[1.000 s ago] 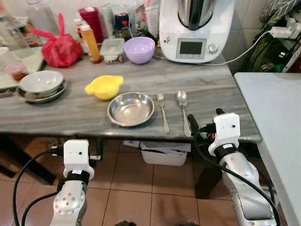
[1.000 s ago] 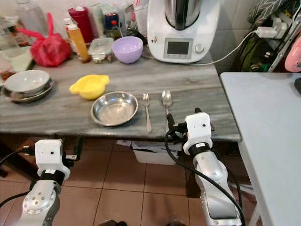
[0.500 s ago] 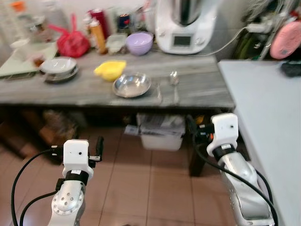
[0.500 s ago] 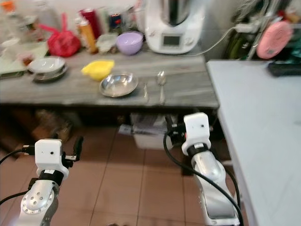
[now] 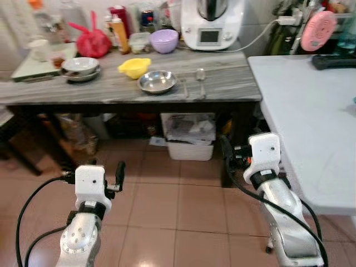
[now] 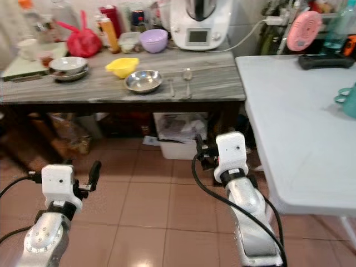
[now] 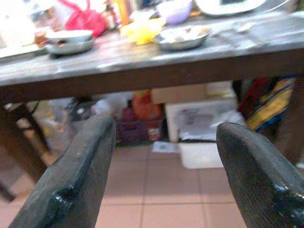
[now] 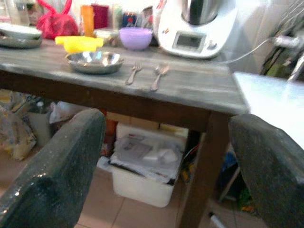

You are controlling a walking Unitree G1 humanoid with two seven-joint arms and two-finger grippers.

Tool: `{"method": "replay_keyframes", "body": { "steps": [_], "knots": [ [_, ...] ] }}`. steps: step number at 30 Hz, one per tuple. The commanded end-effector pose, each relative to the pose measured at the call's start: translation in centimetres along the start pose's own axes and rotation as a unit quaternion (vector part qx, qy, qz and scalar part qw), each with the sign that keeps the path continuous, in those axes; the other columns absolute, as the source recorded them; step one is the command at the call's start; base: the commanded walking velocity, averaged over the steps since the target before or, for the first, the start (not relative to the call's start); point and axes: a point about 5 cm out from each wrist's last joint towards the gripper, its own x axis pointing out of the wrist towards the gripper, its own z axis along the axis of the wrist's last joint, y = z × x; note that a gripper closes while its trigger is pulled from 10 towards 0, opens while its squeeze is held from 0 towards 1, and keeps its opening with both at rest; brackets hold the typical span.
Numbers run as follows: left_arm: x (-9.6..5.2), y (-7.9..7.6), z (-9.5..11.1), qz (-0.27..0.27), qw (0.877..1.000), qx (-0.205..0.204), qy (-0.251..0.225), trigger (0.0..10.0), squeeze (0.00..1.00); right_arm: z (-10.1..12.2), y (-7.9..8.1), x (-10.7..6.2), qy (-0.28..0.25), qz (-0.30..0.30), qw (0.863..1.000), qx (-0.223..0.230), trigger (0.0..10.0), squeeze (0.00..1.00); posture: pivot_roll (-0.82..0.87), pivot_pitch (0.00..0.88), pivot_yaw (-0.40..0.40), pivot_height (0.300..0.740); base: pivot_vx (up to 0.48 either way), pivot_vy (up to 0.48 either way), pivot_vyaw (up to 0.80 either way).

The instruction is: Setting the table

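A steel bowl (image 5: 157, 82) sits near the front of the grey table (image 5: 105, 92), with a fork (image 5: 185, 88) and a spoon (image 5: 201, 78) lying to its right. Behind it are a yellow bowl (image 5: 135, 67) and a purple bowl (image 5: 164, 40); a stack of plates (image 5: 80, 67) stands to the left. Both arms are held at about table height over the tiled floor, well short of the table. My left gripper (image 7: 165, 122) is open and holds nothing. My right gripper (image 8: 166, 116) is open too, facing the table's right leg.
A white table (image 5: 300, 105) runs along my right side, close to the right arm. Under the grey table stand a white bin (image 5: 190, 149) and bags. A white kitchen machine (image 5: 211, 25), a red bag (image 5: 92, 40) and bottles line the back of the grey table.
The whole picture has shifted: the camera has backed away from the grey table, which now looks smaller and farther. The dishes lie as before. Both grippers stay open and at about table height.
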Motion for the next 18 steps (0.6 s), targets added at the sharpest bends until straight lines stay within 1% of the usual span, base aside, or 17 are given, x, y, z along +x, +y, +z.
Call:
{"method": "replay_keyframes", "body": {
  "steps": [1,12,18],
  "knots": [
    [0.31,0.25,0.7,-0.005,1.0,0.006,-0.011,10.0,0.0,0.29,0.11,0.28,-0.006,-0.001,1.0,0.004,10.0,0.0,-0.11,0.06,0.08,0.74,0.0,0.0,0.0],
    [0.46,-0.14,0.88,-0.021,1.0,-0.006,-0.014,10.0,0.0,0.25,-0.03,0.53,-0.005,-0.006,1.0,0.002,10.0,0.0,-0.1,0.055,0.077,0.74,0.0,0.0,0.0],
    [0.56,-0.34,0.94,-0.026,1.0,-0.01,-0.014,10.0,0.0,0.31,-0.02,0.71,-0.006,-0.004,1.0,0.0,10.0,0.0,-0.1,0.052,0.073,0.74,0.0,-0.301,0.0]
  ]
}}
